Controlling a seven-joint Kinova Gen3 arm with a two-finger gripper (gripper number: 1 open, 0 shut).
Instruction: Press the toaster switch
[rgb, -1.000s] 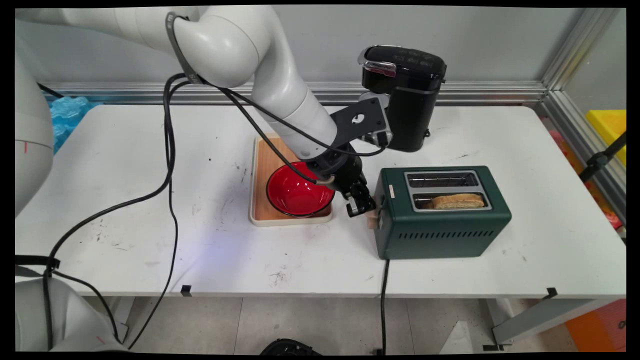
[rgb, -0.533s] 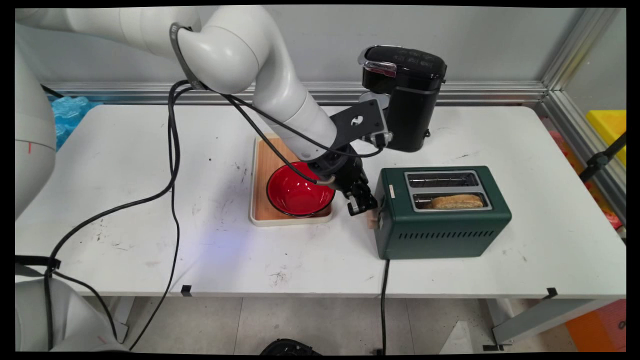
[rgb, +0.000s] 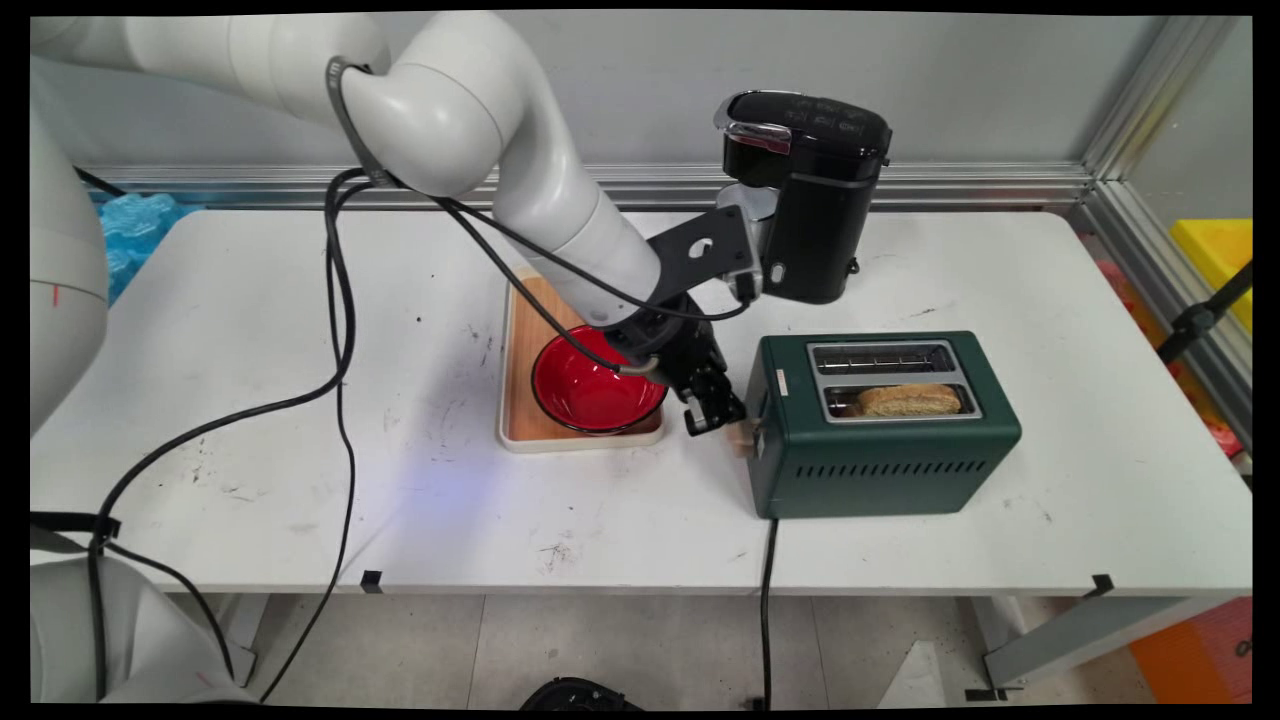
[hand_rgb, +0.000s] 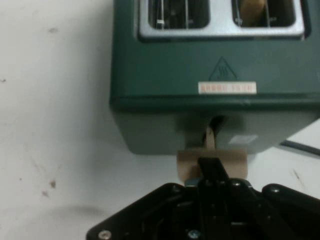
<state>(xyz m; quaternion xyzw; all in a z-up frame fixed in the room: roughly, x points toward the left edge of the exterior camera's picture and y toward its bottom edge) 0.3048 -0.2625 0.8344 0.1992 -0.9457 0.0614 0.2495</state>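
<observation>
Main view: the white arm comes in from the upper left and reaches down to the left end of the green toaster (rgb: 885, 440).
Gripper: the black gripper (rgb: 717, 414) sits low at the toaster's left end, tips against the tan lever knob (rgb: 741, 439).
Fingers: in the hand view they (hand_rgb: 212, 170) are pressed together into one narrow black tip resting on top of the knob (hand_rgb: 212, 162), with nothing pinched between them.
Lever: the knob juts from a vertical slot in the toaster's end wall; a thin stem runs from it up into the slot.
Toaster: stands on the white table (rgb: 300, 500) near the front right, its black cord hanging over the near edge; two slots on top.
Toast: one slice (rgb: 909, 400) sits in the nearer slot; the farther slot shows only wire.
Bowl: a red bowl (rgb: 597, 390) lies on a wooden tray (rgb: 525, 330) just left of the gripper.
Coffee machine: black (rgb: 808, 200), upright behind the toaster, near the wall.
</observation>
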